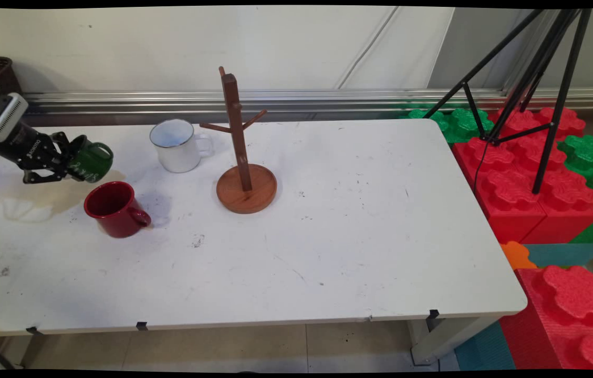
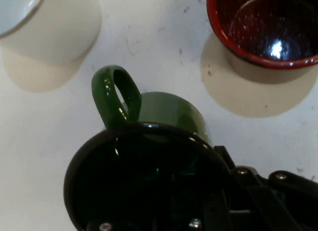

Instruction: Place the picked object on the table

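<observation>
My gripper (image 1: pixel 71 161) is shut on the rim of a dark green mug (image 1: pixel 92 160), holding it tilted just above the table's left side. Through the hand camera the green mug (image 2: pixel 164 116) fills the lower middle, handle up and to the left, its dark inside facing the camera. A red mug (image 1: pixel 114 208) stands upright on the table just in front of the held mug; the hand view shows the red mug (image 2: pixel 266 27) at upper right. A white enamel mug (image 1: pixel 176 145) stands to the right, in the hand view the white mug (image 2: pixel 42 22) at upper left.
A wooden mug tree (image 1: pixel 241 157) with bare pegs stands on a round base right of the white mug. The white table (image 1: pixel 354 226) stretches to the right. Red and green foam blocks (image 1: pixel 527 173) and a black tripod (image 1: pixel 532 79) stand beyond its right edge.
</observation>
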